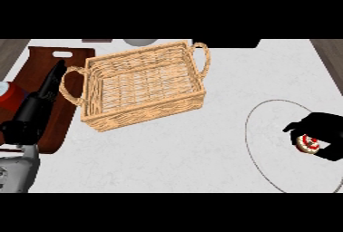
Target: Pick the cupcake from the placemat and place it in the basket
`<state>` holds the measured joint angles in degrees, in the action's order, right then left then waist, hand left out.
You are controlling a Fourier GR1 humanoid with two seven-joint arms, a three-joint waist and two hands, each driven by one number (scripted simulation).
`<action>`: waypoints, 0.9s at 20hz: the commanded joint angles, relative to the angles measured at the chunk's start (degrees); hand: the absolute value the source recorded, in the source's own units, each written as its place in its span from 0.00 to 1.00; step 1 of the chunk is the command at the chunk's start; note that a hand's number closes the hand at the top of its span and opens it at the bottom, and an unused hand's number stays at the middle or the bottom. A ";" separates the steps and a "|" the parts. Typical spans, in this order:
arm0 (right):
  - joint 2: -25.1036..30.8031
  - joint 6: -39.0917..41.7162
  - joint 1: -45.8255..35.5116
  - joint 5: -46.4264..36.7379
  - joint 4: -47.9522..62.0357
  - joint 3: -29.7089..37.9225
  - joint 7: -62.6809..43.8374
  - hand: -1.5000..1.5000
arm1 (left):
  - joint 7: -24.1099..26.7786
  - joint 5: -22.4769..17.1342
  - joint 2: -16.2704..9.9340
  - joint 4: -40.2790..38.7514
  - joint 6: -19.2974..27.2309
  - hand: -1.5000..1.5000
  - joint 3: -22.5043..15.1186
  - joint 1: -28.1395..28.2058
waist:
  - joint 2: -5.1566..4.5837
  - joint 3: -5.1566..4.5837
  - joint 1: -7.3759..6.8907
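The cupcake [309, 143], with a white and red top, shows at the right side of the round pale placemat [273, 136] with its thin dark rim. My right hand [323, 130] is curled round the cupcake and hides most of it; whether it rests on the mat or is lifted, I cannot tell. The woven wicker basket [144, 111], with a handle at each end, stands to the upper left of the mat with nothing inside it. My left hand [36, 106] rests open at the far left, fingers pointing up, beside the basket's left handle.
A brown cutting board [39, 63] lies under my left hand, with a red object [8, 93] at its left edge. A grey round object [140, 42] and a dark object [234, 43] sit at the counter's back edge behind the basket.
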<state>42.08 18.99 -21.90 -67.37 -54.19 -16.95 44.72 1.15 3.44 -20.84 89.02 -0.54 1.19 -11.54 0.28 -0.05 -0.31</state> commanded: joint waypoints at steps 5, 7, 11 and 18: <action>-3.70 -6.28 0.91 -4.35 3.60 -0.47 3.17 1.00 | -4.22 -0.63 0.62 1.46 -3.10 0.50 0.65 -0.85 | -0.27 0.07 0.10; -5.26 -10.38 -0.47 -5.88 7.36 -0.23 3.92 1.00 | -1.38 0.85 0.87 -2.35 -2.58 0.50 1.01 -2.20 | -0.40 0.08 0.01; -4.90 -11.26 -1.89 -3.06 6.13 3.75 7.40 1.00 | 0.44 3.90 3.96 -1.60 0.09 0.50 -0.74 -0.41 | -0.37 0.07 0.13; -10.15 -6.93 6.68 3.41 7.93 20.48 -30.14 1.00 | -1.71 1.86 -0.28 -0.85 0.23 0.50 4.82 3.54 | 3.63 -0.77 12.83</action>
<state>32.77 11.76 -19.35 -66.16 -49.53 -3.38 26.97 0.09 5.07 -20.68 88.77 -1.12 4.87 -9.49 2.56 -0.80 6.21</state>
